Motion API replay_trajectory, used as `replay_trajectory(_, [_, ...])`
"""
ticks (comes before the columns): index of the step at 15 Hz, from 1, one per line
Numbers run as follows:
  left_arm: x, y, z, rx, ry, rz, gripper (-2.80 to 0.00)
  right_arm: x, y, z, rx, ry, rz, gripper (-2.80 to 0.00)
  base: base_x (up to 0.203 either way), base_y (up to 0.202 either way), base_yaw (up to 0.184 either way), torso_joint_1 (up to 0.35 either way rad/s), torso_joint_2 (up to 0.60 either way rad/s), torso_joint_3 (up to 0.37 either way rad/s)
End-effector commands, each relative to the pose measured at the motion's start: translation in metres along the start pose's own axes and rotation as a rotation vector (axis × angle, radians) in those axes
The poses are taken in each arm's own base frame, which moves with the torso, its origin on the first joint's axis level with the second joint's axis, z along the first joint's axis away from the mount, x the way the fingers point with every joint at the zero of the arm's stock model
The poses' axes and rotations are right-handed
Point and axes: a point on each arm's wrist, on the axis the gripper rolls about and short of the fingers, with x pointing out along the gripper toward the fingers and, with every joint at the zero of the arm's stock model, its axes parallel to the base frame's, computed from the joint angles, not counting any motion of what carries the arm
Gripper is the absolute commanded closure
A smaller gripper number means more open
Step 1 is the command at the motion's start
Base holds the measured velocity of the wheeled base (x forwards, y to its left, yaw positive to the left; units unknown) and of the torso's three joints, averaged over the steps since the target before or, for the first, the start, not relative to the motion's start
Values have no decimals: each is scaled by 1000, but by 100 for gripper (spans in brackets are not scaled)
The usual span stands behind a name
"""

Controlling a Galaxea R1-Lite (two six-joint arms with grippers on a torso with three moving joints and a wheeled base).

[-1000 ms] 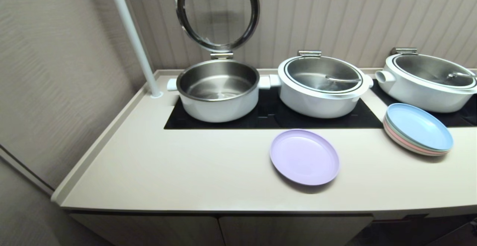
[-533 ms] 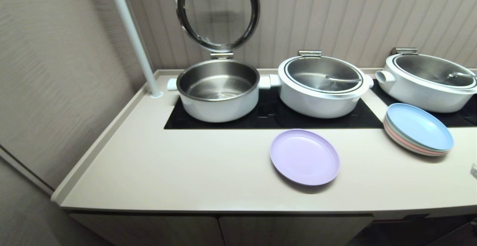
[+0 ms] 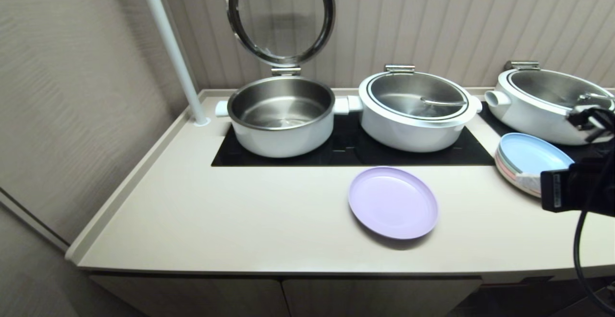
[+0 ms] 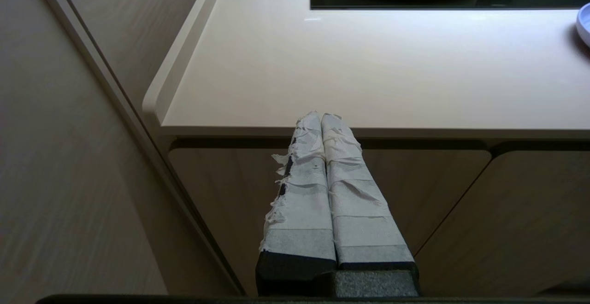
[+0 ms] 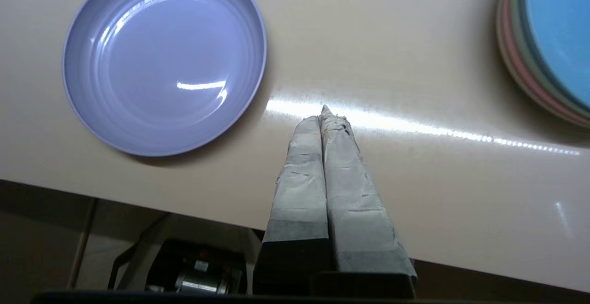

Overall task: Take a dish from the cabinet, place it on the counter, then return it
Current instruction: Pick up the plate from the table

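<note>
**Lavender dish flat on counter; cabinet doors shut**

Dish (image 3: 392, 202): round, shallow, pale lavender plastic, faint concentric rings inside the well. Lies flat, right way up, empty, on the counter (image 3: 240, 221), near the front edge and just in front of the black cooktop panel.

Counter: smooth cream-beige, rounded front edge, raised lip along the left side.

Cabinet (image 4: 322, 189): beige wood-grain, directly below the counter; the two round-cornered doors seen are closed, a thin seam between them.

No readable text, label, brand or number on any surface; none on cookware, plates, counter, cabinet.
</note>
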Motion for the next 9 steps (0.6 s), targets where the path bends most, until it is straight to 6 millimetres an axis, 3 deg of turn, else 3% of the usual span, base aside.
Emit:
replay_trajectory(1, [0,0,0,0,0,0,0,33,4,1,-2,185,28,0,0,0,0,0,0,0])
replay_trajectory(6, [0,0,0,0,0,0,0,63,22,1,-51,431,60,0,0,0,0,0,0,0])
replay_trajectory(9, [0,0,0,0,0,0,0,86,31,6,-80,485,40,0,0,0,0,0,0,0])
